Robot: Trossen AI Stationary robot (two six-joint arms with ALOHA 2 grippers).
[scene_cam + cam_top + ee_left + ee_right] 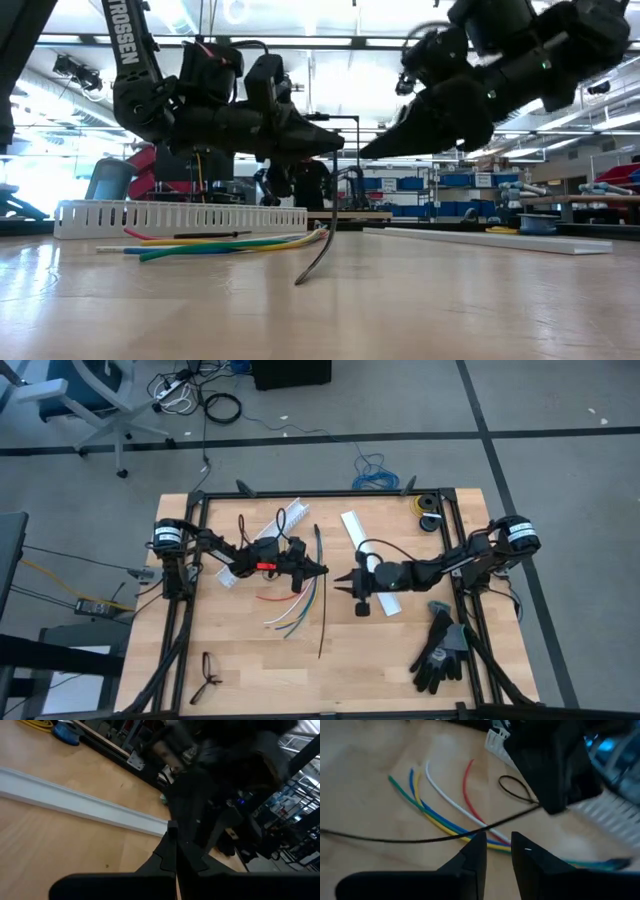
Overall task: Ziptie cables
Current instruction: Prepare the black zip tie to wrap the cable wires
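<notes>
Two grippers (318, 569) (343, 584) above loose cables (295, 612).

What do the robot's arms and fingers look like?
Both arms are black with chunky round joints. The left arm has white TROSSEN lettering in the low view, a white label at its base and a red patch near its wrist. The right arm has a white label at its base. The fingers are dark, flat and pointed.

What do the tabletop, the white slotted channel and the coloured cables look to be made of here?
Tabletop: light wood, likely sealed plywood or butcher block; grain lines show and it gives a soft sheen in the low view.
White slotted channel: looks like matte moulded plastic, with even comb-like slots along its wall.
Cables: thin wires in smooth, slightly glossy plastic insulation, lying in loose curves; what is inside cannot be seen.
</notes>
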